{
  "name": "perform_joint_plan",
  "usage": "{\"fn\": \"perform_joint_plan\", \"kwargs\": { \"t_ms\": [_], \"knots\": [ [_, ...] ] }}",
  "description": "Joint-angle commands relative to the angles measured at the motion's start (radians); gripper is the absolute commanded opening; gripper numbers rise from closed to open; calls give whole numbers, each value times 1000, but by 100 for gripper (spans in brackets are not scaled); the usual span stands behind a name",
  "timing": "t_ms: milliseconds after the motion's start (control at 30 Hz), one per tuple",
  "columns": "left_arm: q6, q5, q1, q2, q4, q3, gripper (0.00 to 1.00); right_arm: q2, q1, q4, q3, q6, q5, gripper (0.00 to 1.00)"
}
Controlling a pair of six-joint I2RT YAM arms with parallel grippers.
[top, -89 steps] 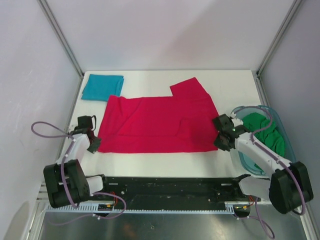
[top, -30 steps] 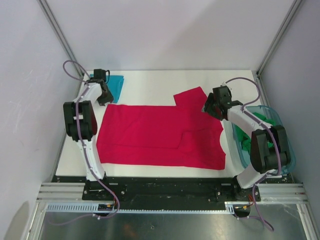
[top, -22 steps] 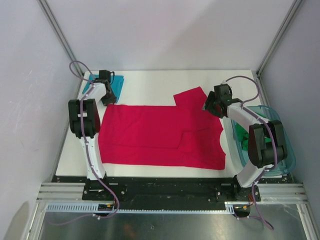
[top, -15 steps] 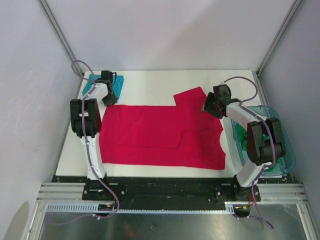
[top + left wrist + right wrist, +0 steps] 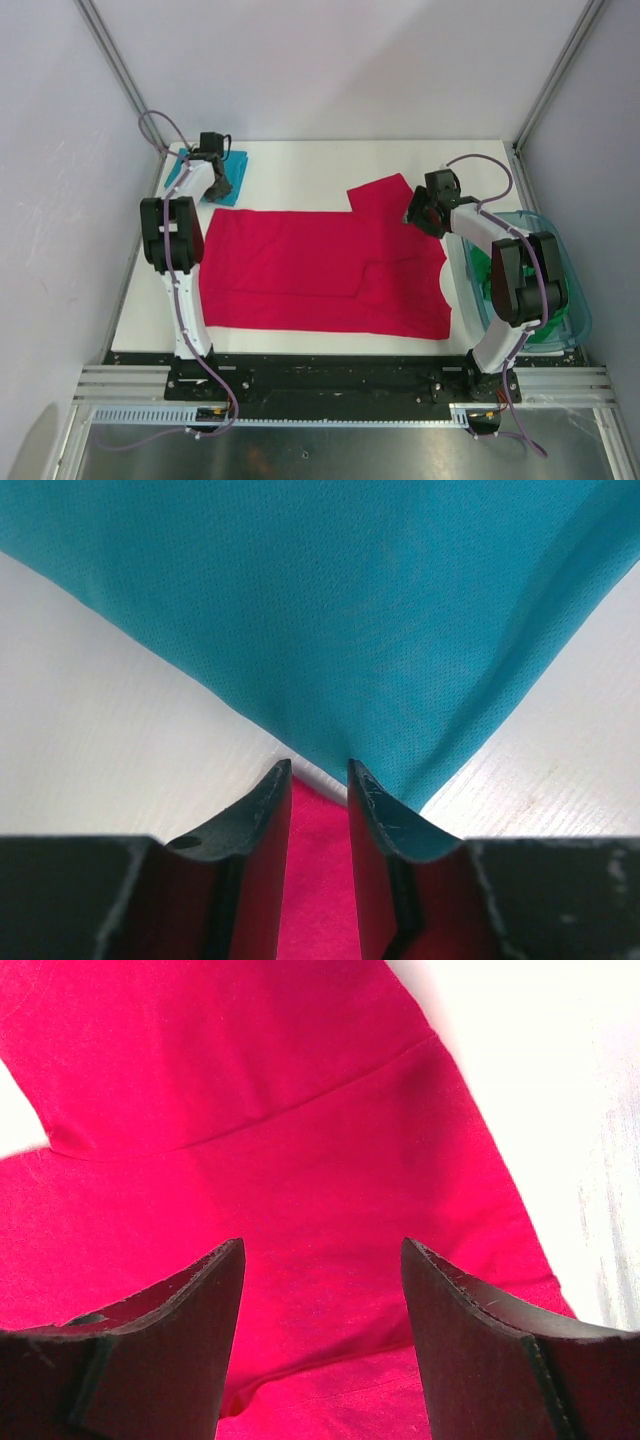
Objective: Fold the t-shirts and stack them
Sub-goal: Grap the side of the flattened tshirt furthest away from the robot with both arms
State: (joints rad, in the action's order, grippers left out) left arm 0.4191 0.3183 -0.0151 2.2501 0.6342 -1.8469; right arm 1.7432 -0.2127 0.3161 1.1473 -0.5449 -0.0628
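Clearly the crimson shirt [image 5: 320,265], flat on the worktop [image 5: 300,165], should be soft and limp: take its far corners. Right gripper [image 5: 322,1250] stands wide apart above it; left gripper [image 5: 318,770] nearly together, grip unclear.

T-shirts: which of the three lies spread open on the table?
The red t-shirt, spread flat across the middle. The teal t-shirt is folded small at the far left corner; the green t-shirt is bunched in the tub.

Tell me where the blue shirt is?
In the top view, the teal t-shirt lies at the far-left corner of the table, just beyond the red t-shirt.
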Motion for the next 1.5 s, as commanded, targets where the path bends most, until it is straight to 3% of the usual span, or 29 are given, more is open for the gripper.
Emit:
{"fn": "perform_joint_plan", "kwargs": {
  "t_ms": [0,1033,1200,1367,1467],
  "knots": [
    [9,4,-2,11,-6,-20,33,9,4,-18,45,14,1,68],
    [10,-12,-3,-2,-6,64,31,42,15,-18,45,16,13,67],
    [13,1,-2,-4,-6,77,21,66,17,-19,67,14,14,67],
    [8,29,-3,-19,-7,78,3,106,18,-52,103,34,-4,68],
    [4,53,-3,-36,-7,84,0,138,19,-88,141,55,-39,69]
  ]
}}
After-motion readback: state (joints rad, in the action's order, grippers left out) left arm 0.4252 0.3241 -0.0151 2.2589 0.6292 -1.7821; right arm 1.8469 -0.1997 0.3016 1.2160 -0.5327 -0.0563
